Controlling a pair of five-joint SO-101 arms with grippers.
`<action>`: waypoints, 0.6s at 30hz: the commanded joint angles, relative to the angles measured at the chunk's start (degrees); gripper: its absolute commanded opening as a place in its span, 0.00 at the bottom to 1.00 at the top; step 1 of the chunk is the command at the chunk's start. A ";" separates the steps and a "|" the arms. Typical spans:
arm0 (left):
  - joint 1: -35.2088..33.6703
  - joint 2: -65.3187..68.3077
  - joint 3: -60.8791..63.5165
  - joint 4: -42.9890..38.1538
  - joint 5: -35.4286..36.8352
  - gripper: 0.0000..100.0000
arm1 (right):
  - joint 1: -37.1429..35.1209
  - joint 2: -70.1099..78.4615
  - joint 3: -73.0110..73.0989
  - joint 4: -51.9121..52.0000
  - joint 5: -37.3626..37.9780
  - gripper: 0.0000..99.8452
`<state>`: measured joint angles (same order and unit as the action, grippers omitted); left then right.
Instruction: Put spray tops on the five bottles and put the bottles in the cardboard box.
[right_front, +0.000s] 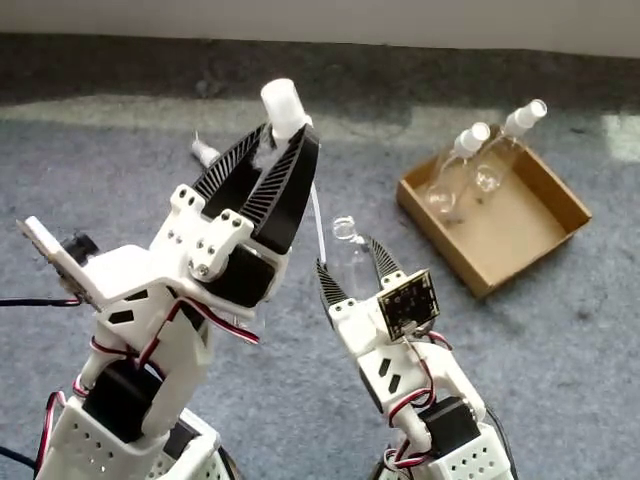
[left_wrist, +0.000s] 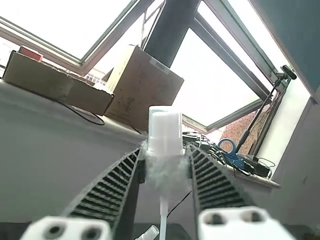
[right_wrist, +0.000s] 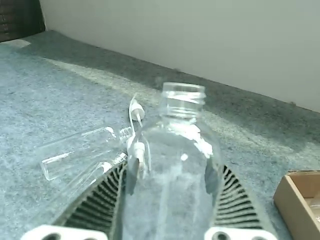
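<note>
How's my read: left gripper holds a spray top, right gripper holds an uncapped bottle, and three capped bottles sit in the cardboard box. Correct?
Not quite: the high view shows two capped bottles in the cardboard box, not three. The left gripper does hold a spray top and the right gripper an uncapped bottle.

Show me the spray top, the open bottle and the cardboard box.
spray top (left_wrist: 165, 132), left wrist view, on its white cap.
open bottle (right_wrist: 172, 172), right wrist view, on its clear body.
cardboard box (right_front: 520, 225), high view, on its bare floor.
</note>
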<state>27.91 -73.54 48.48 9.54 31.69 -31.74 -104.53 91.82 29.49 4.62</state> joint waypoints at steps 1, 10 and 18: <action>0.84 -0.66 -4.35 -5.36 0.26 0.01 | 0.66 -0.92 -4.88 -1.45 -0.18 0.12; -3.21 -0.66 -4.09 -5.45 0.35 0.01 | 1.10 -0.92 -12.62 -1.36 -0.18 0.12; -6.81 -0.66 -4.00 -5.45 0.44 0.01 | 1.19 -0.92 -3.65 -14.11 -0.09 0.12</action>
<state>22.29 -73.54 47.08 5.05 31.69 -31.38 -104.97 85.58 23.43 4.62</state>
